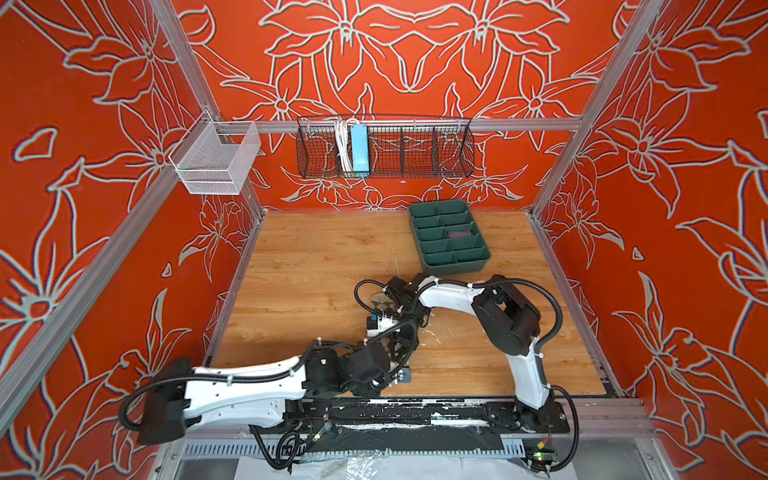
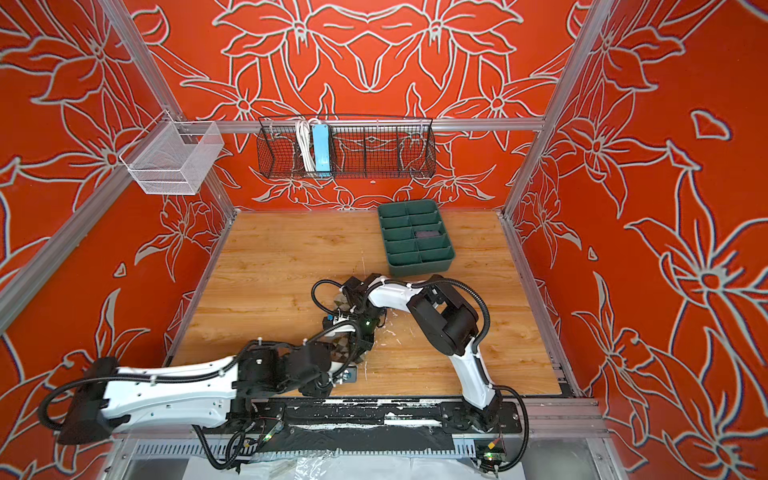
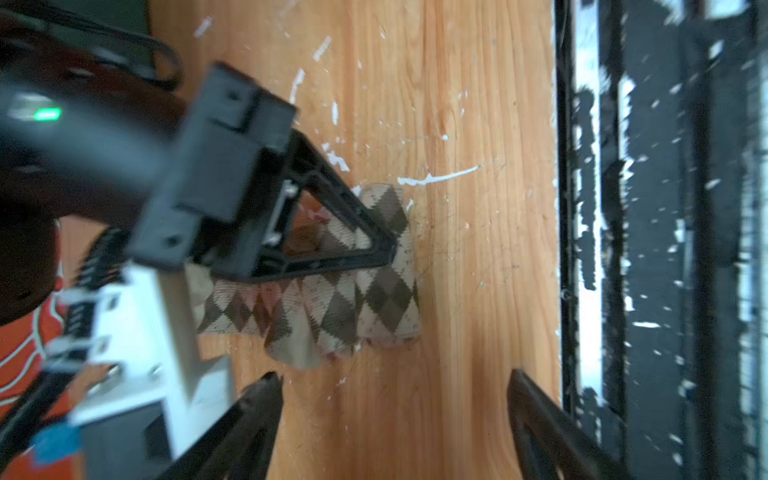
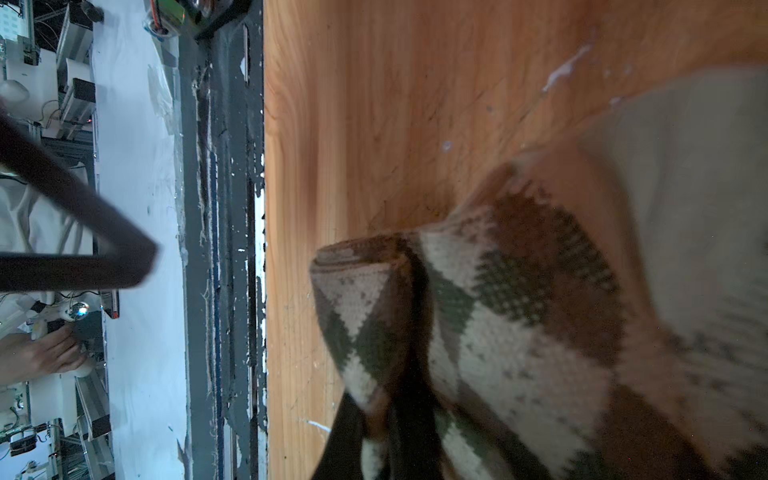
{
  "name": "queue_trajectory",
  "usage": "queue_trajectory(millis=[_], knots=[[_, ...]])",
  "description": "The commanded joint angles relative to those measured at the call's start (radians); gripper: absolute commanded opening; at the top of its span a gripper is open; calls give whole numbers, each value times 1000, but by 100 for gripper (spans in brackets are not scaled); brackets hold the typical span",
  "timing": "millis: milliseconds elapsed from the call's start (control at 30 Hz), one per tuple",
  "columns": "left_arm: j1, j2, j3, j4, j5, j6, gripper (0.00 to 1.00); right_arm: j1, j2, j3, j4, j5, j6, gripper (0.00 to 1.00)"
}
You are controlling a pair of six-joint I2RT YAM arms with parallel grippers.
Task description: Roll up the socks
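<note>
Sock with argyle diamonds [image 3: 365,303] is lying bunched on the wooden table [image 1: 311,257], near its front edge. The right gripper [image 4: 386,419] is pinching a fold of it, jaws clamped on the knit. The left gripper [image 3: 395,382] is hovering just beside it, fingers [image 3: 257,407] spread apart and holding nothing. Something purple [image 1: 460,235], possibly the other sock, is sitting in a compartment of the green tray [image 1: 451,266].
</note>
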Motion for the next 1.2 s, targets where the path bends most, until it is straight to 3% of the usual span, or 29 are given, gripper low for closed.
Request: queue_trajectory(millis=[0, 133, 200, 267, 367, 400, 500, 700, 833, 1033, 1100, 1167], knots=[[-22, 129, -40, 225, -180, 7, 78, -4, 30, -14, 11, 49, -33, 8], [-22, 251, -61, 350, -231, 25, 69, -6, 27, -15, 0, 44, -44, 8], [-22, 317, -60, 366, -251, 11, 59, -7, 17, -23, 5, 48, -50, 8], [-22, 378, -38, 336, -273, -8, 41, -9, -7, -48, 38, 62, -45, 8], [-22, 464, 13, 258, -292, -49, 4, -20, -86, -120, 137, 80, -19, 9], [-22, 482, 21, 242, -293, -61, 0, -26, -119, -151, 177, 83, -10, 9], [-22, 509, 29, 216, -269, -89, 0, -50, -217, -237, 295, 97, 38, 12], [-11, 452, 31, 143, -156, -80, 0, -122, -420, -386, 446, 120, 130, 27], [32, 384, 38, 75, -26, -71, 0, -183, -607, -488, 576, 264, 264, 31], [215, 339, 132, -76, 323, -51, 0, -216, -998, -666, 830, 659, 428, 40], [276, 350, 161, -112, 400, -46, 0, -216, -1121, -737, 909, 694, 450, 46], [337, 362, 191, -147, 473, -40, 0, -217, -1235, -812, 967, 631, 443, 49]])
